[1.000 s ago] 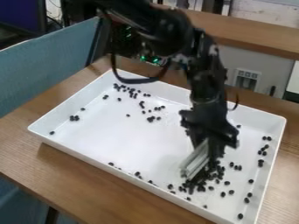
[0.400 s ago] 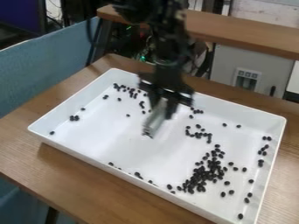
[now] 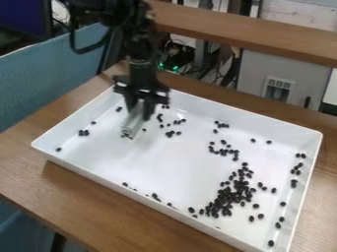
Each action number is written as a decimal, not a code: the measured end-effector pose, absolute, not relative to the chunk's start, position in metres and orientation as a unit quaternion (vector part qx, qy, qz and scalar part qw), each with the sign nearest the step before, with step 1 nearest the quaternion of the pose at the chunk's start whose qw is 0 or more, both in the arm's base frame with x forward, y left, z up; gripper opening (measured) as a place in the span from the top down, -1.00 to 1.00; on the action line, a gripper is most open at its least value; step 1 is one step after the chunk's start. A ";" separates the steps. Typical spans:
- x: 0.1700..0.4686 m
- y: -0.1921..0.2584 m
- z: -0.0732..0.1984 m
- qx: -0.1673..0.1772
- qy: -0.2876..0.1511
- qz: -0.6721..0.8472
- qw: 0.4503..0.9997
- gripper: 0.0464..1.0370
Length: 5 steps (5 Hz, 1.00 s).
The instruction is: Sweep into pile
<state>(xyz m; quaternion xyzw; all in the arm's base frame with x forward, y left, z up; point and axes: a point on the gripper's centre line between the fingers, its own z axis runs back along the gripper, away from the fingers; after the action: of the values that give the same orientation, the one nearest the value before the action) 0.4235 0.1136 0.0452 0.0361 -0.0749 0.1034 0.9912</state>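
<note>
Gathering strays looks in hand: claw (image 3: 138, 112) pinching pale sweeper (image 3: 133, 125) nr tray's (image 3: 178, 167) far-left corner; main bean pile (image 3: 227, 198) twd near-right corner. Next: prob. get blade behind far-edge beans (image 3: 170, 134), push pile-ward.

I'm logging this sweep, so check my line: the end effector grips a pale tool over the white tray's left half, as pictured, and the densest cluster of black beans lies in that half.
The cluster's place is wrong: the camera view shows the densest cluster of black beans in the white tray's right half. The end effector does grip a pale tool over the left half.
</note>
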 end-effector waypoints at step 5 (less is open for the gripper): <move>0.454 0.150 0.025 0.015 -0.082 0.004 0.996 0.31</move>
<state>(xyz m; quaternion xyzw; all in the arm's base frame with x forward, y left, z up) 0.4544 0.1501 0.0252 0.0151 -0.0823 0.0039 0.9965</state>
